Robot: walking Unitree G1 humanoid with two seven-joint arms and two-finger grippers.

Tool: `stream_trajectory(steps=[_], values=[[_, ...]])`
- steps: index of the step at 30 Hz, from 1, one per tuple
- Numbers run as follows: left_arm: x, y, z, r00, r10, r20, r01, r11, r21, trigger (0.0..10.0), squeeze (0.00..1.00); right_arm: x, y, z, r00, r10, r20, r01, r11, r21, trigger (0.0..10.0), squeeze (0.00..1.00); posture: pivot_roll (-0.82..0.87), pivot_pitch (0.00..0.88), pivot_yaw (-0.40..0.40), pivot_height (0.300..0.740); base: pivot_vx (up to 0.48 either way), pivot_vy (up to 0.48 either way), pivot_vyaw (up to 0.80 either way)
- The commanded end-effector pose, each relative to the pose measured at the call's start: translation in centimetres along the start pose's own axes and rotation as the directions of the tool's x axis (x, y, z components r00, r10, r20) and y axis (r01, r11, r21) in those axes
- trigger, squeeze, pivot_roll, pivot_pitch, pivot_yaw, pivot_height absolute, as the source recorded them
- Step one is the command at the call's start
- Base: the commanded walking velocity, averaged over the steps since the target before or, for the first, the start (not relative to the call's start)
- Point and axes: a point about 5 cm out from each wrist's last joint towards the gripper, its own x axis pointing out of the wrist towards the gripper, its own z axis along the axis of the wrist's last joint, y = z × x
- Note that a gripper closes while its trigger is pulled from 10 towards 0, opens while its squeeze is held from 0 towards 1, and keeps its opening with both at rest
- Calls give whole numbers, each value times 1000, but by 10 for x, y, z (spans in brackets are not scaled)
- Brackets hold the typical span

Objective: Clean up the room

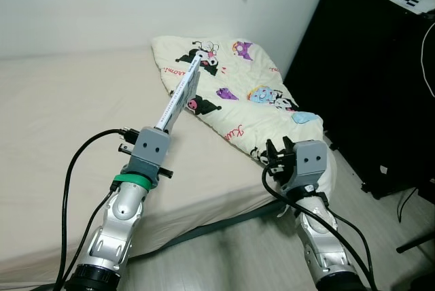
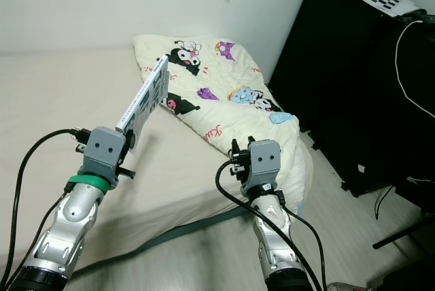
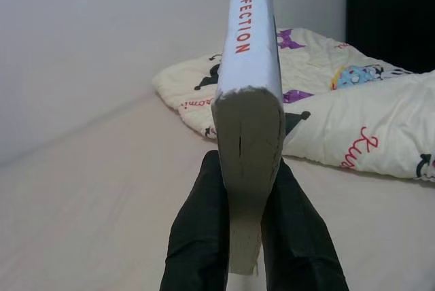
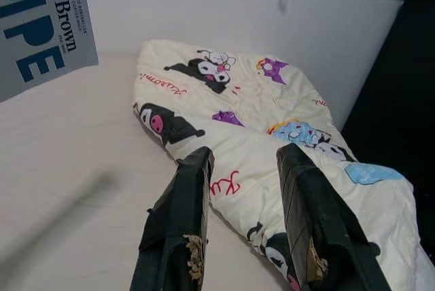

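Your left gripper (image 3: 245, 236) is clamped on a paperback book (image 1: 178, 99), pale blue cover, red spine lettering, held edge-up above the bed (image 1: 61, 100), its far end over the cartoon-print blanket (image 1: 251, 94); your right gripper (image 4: 251, 216) hovers with fingers apart above that blanket's near edge.

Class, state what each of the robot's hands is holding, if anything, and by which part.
The left hand clamps a book by its lower end, across the page edges. The right hand is open and holds nothing.
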Motion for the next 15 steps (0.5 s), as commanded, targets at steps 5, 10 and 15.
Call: stream_trajectory(steps=[5, 10, 15], values=[[1, -3, 4, 1000, -13, 14, 13, 1000, -12, 10000, 0, -6, -5, -7, 1000, -19, -23, 19, 1000, 0, 10000, 0, 21, 61, -56, 740, 0, 0, 0], [0, -6, 3, 1000, -24, 10, 24, 1000, -2, 10000, 0, -8, -6, -8, 999, -21, -25, 21, 1000, -2, 10000, 0, 17, 69, -55, 740, 0, 0, 0], [-1, -9, 4, 999, -40, 15, 40, 999, 2, 10000, 0, -10, -6, -8, 999, -22, -29, 22, 1000, -4, 10000, 0, 14, 73, -55, 740, 0, 0, 0]])
